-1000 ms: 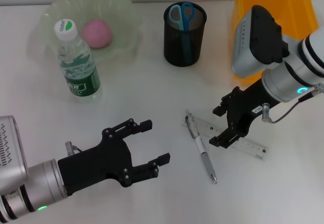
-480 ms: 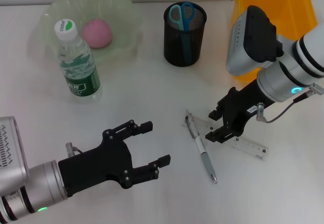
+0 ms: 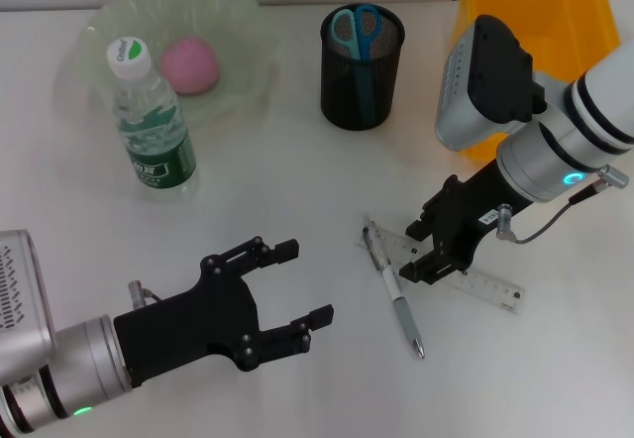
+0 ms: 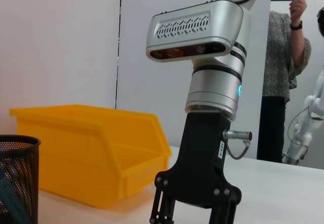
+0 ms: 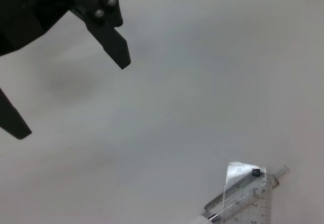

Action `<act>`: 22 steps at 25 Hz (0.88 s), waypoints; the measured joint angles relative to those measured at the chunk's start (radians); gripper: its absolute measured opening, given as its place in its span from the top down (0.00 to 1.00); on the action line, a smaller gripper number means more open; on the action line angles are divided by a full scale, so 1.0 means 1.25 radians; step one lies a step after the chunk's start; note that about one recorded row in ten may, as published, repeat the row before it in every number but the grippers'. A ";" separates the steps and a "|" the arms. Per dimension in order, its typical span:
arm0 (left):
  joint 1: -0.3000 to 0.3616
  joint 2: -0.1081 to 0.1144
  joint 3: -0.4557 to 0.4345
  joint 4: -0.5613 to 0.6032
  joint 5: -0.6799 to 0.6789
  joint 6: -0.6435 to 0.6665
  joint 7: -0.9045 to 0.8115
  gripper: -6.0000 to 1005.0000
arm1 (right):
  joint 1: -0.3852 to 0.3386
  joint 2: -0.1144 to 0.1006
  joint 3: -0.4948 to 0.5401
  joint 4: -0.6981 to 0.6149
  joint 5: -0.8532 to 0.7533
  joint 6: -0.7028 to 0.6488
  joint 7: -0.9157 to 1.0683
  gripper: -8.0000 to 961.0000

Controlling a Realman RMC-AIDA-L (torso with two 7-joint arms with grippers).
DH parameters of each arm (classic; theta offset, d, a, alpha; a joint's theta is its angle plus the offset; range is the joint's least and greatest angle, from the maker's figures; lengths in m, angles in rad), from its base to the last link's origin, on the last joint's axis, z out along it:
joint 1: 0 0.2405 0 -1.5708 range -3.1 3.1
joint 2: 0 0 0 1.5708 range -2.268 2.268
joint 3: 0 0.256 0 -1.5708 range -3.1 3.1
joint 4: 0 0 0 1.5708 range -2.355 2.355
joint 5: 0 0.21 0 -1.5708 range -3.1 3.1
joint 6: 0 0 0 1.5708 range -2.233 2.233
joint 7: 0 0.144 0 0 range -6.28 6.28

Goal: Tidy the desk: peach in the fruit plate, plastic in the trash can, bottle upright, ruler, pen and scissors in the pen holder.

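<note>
Pen (image 3: 396,294) and ruler (image 3: 464,275) lie crossed near bench front, right of centre: not yet stowed. Right pincer (image 3: 420,250) spread just over them; left pincer (image 3: 302,289) released, idle at front left. Bottle (image 3: 151,120) upright, peach (image 3: 188,64) in fruit plate (image 3: 89,47), scissors (image 3: 357,30) in pen holder (image 3: 362,86) toward far edge: done.

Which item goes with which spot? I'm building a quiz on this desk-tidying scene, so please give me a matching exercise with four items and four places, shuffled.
Items:
1. peach
2. scissors
3. ruler
4. bottle

Places:
A. standing upright in front of the fruit plate
B. lying flat on the desk, under the right gripper
C. in the fruit plate
D. in the pen holder

Pairs: 1-C, 2-D, 3-B, 4-A
</note>
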 joint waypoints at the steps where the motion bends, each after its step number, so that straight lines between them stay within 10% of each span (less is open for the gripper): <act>1: 0.000 0.000 0.000 0.000 0.000 0.000 0.000 0.20 | 0.000 0.000 0.000 0.000 0.000 0.002 0.000 0.41; 22: -0.003 0.000 0.005 0.000 0.000 0.000 0.000 0.20 | 0.016 0.000 -0.011 0.030 -0.002 0.016 0.008 0.51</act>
